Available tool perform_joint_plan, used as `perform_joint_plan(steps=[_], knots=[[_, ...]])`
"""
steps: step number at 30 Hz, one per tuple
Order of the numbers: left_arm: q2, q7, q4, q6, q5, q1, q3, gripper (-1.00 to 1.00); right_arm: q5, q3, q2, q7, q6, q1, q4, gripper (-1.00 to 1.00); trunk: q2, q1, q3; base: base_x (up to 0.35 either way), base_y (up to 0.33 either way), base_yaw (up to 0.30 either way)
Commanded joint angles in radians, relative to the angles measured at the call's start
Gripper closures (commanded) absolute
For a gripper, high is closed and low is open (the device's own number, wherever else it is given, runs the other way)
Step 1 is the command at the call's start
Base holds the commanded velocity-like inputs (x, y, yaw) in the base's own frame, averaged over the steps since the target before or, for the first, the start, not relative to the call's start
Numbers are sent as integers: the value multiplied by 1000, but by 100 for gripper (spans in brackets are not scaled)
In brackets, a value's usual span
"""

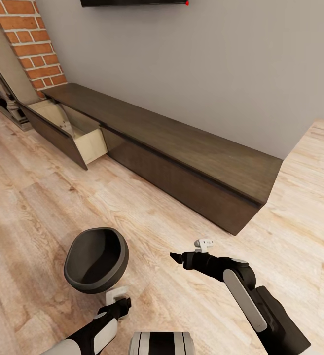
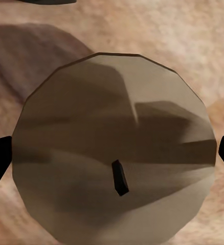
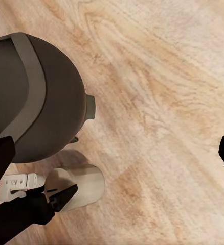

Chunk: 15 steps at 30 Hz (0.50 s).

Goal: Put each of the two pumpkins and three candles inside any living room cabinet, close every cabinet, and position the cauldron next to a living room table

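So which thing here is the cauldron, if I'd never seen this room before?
Start at the long dark-brown cabinet along the grey wall, with one drawer open at its left end. Come forward over the pale wooden floor towards the robot's left gripper. Just beyond the gripper sits the cauldron, a squat round black pot with a wide open mouth, the only round dark thing on the floor.

Living room, low TV unit (image 1: 181, 162) (drawer open), wood floor (image 1: 43, 207), brick pillar (image 1: 31, 42)

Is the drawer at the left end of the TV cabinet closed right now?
No, the cabinet's left drawer is pulled out, showing its pale interior.
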Motion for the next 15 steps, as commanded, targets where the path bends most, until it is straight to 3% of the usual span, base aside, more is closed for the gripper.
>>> perform_joint_plan(steps=[1, 15], knots=[[1, 7, 0, -5, 13, 0, -6, 100, 4, 0, -1, 4, 3, -1, -1, -100, 0, 0, -1, 0, 0, 0], [1, 8, -1, -5, 13, 0, -6, 100, 4, 0, -1, 4, 4, -1, -1, -100, 1, -2, 15, 0, 0, 0]])
